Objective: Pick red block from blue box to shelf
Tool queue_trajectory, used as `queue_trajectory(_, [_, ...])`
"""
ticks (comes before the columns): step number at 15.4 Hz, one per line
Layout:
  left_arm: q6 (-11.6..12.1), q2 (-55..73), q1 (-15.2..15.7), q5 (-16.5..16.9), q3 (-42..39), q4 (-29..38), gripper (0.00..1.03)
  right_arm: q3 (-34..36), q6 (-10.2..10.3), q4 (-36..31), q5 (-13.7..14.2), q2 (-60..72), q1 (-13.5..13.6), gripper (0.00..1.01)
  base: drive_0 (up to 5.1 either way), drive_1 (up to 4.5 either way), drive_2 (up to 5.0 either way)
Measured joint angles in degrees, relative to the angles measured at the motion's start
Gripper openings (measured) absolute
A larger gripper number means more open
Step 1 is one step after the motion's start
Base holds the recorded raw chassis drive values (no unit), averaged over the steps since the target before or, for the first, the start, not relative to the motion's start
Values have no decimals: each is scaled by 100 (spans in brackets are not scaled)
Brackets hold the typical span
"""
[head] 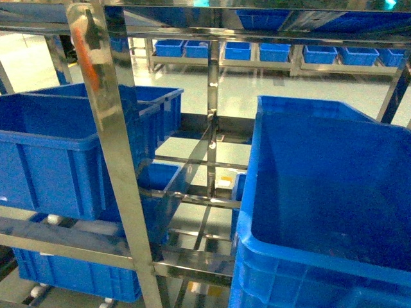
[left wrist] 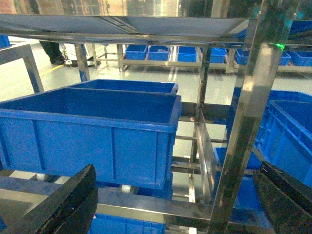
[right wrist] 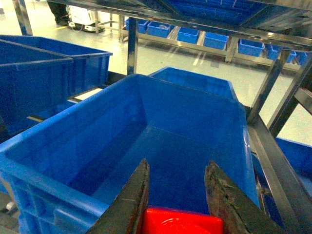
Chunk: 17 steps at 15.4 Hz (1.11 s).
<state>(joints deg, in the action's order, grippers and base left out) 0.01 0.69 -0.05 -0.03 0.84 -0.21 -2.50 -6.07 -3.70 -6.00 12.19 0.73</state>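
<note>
The red block (right wrist: pixel 183 222) sits between the dark fingers of my right gripper (right wrist: pixel 178 163), which is shut on it; only the block's top edge shows at the bottom of the right wrist view. It is held in front of a large dark blue crate (right wrist: pixel 170 141) standing on the steel shelf (head: pixel 109 128). My left gripper (left wrist: pixel 175 195) is open, its black fingers (left wrist: pixel 58 204) spread wide in front of a shelf upright (left wrist: pixel 243 126) and another dark blue crate (left wrist: pixel 97 131). Blue boxes are in view. Neither gripper shows in the head view.
Dark blue crates fill the shelf tiers on the left (head: pixel 58 147) and right (head: pixel 327 192). Steel rails (head: pixel 192 260) and uprights cross close in front. More small blue bins (head: pixel 276 51) line a far rack across the pale floor.
</note>
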Motion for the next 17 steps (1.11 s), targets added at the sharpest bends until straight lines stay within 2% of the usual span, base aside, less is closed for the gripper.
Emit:
queue_trajectory(5, [0, 0, 0, 0, 0, -22, 98, 0, 0, 24, 0, 17, 0, 29, -1, 415, -418])
queue_trajectory(17, [2, 0, 0, 0, 0, -2, 98, 0, 0, 2, 0, 4, 0, 29, 0, 0, 0])
